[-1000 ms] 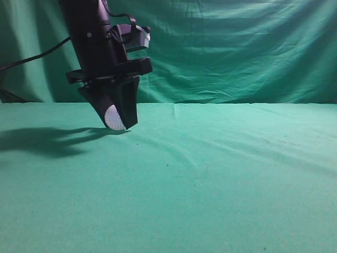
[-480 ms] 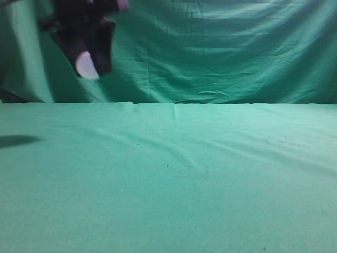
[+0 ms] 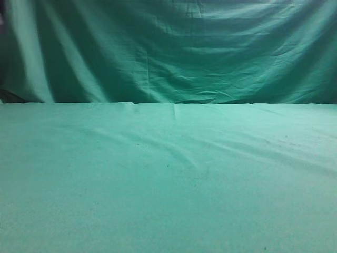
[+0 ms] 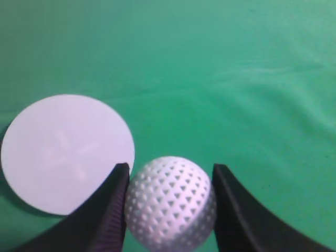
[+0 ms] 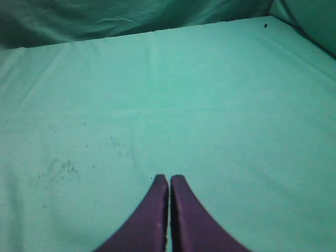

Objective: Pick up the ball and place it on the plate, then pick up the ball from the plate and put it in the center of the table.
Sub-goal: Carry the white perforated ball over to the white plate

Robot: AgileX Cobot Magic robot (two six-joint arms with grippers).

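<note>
In the left wrist view my left gripper (image 4: 169, 176) is shut on a white dimpled ball (image 4: 170, 207), held high above the green cloth. A round white plate (image 4: 58, 147) lies on the cloth below, to the left of the ball. In the right wrist view my right gripper (image 5: 169, 181) is shut and empty, low over bare green cloth. Neither gripper, the ball nor the plate shows in the exterior view.
The exterior view shows only the green tablecloth (image 3: 168, 179) and a green backdrop curtain (image 3: 174, 52) behind the table's far edge. In the right wrist view the cloth (image 5: 157, 105) has small dark specks at the left.
My left gripper has risen with the ball from just above the table, moved up and left, and left the exterior view. Its shadow on the cloth is gone.
</note>
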